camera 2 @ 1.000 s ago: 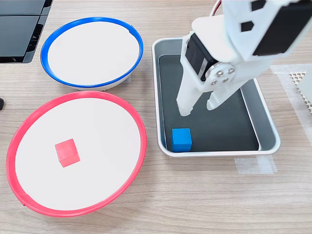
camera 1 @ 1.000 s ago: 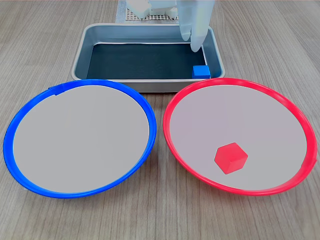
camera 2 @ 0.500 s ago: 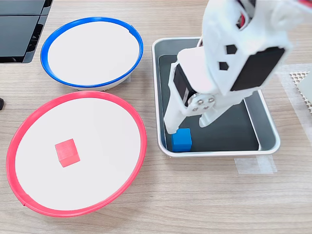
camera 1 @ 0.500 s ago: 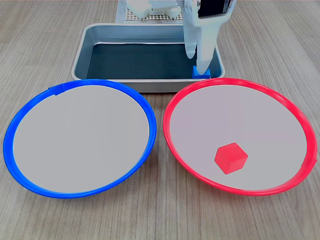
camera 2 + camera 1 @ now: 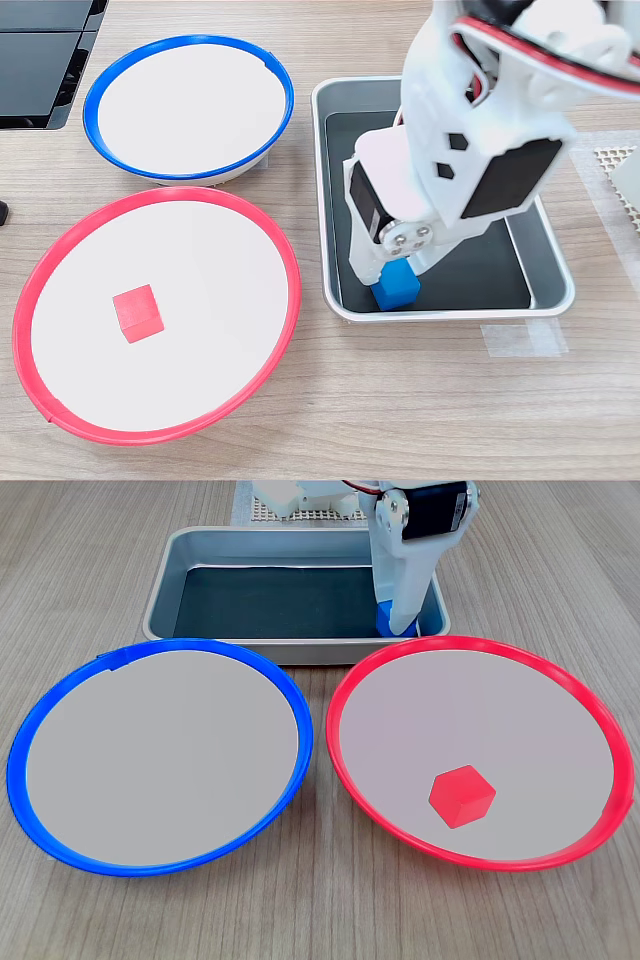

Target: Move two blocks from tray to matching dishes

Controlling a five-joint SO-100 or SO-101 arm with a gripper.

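Note:
The blue block (image 5: 398,290) rests on the dark floor of the grey tray (image 5: 450,315), near the corner beside the red-rimmed dish (image 5: 200,260). My gripper (image 5: 392,280) is down in the tray, its white fingers pressed on either side of the block. In the first exterior view the gripper (image 5: 400,625) hides most of the blue block (image 5: 382,620) at the right end of the tray (image 5: 160,600). The red block (image 5: 462,796) (image 5: 137,312) lies in the red-rimmed dish (image 5: 470,710). Nothing lies in the blue-rimmed dish (image 5: 160,755) (image 5: 190,95).
Both dishes sit side by side on the wooden table in front of the tray. A white mesh mat (image 5: 620,170) lies past the tray by the arm's base. Black equipment (image 5: 40,50) fills the second exterior view's top left corner. Clear tape (image 5: 525,340) is stuck near the tray.
The gripper dropped from above the tray down onto the blue block and closed around it. The block slid slightly away from the tray wall.

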